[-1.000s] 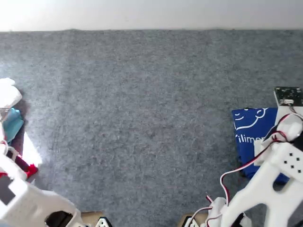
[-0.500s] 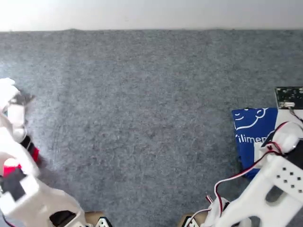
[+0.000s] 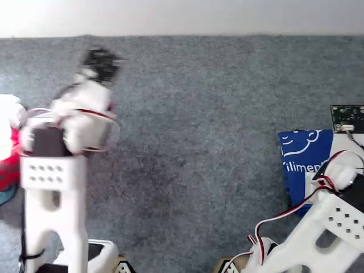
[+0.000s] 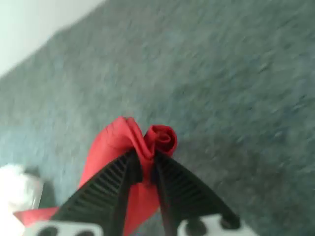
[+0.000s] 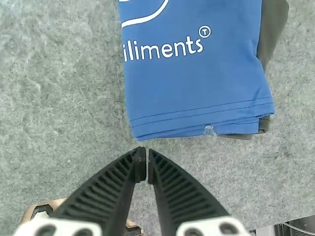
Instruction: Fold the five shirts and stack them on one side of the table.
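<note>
Now your left gripper [image 4: 146,167] pinches the red shirt [image 4: 110,147], cloth hanging behind; right gripper [image 5: 146,164], closed empty, faces the blue shirt [image 5: 192,73].

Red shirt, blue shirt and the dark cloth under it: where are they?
red shirt [image 4: 110,147], left wrist view, on its raised, bunched fold
blue shirt [image 5: 192,83], right wrist view, middle of its top face
dark cloth [image 5: 274,29], right wrist view, strip peeking past the blue edge

The left arm [image 3: 56,170] rises over the worktop's left side, its left gripper [image 4: 145,160] pinched on a red shirt [image 4: 113,147]. The right arm [image 3: 327,222] sits at the right edge, and the right gripper [image 5: 146,156] has its fingers pressed together.
</note>
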{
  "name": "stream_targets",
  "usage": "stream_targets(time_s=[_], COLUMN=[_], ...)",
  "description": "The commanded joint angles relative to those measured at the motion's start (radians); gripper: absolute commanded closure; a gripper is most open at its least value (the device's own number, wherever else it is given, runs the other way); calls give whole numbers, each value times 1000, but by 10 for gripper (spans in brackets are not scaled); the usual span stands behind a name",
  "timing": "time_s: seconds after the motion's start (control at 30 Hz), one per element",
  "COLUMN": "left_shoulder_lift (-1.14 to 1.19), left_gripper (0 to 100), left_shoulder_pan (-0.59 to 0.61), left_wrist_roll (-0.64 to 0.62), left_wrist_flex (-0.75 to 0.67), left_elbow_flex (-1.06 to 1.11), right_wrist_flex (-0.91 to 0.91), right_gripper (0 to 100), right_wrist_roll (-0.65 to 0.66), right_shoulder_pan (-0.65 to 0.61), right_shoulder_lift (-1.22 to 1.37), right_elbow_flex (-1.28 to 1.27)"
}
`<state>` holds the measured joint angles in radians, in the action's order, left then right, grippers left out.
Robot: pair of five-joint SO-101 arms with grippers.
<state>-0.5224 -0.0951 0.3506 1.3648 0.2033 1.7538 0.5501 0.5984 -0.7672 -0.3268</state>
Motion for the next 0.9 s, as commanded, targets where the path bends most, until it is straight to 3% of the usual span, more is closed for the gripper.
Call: stream_targets(time_s=[0.0,0.17,0.5,0.63,0.87], left_shoulder_lift=[-46,-54,-46,-46,-48], left_gripper=[987,987,987,987,987], left_shoulder_pan=[-215,-382,-644,-591,-305], left_wrist_roll=[-75,-80,-78,-21,-23], left_wrist_flex=[-144,-338,-342,-299,-97], left_elbow_flex=[-38,-62,-337,-328,-193], right_wrist_flex=[42,42,44,44,42], right_gripper=[980,980,980,980,980], right_wrist_roll=[-9,-9,-9,-9,-9], right_shoulder_pan=[-5,-5,-5,-5,-8], right_shoulder_lift=[-18,-18,-18,-18,-18], right_elbow_flex=[3,3,3,3,3])
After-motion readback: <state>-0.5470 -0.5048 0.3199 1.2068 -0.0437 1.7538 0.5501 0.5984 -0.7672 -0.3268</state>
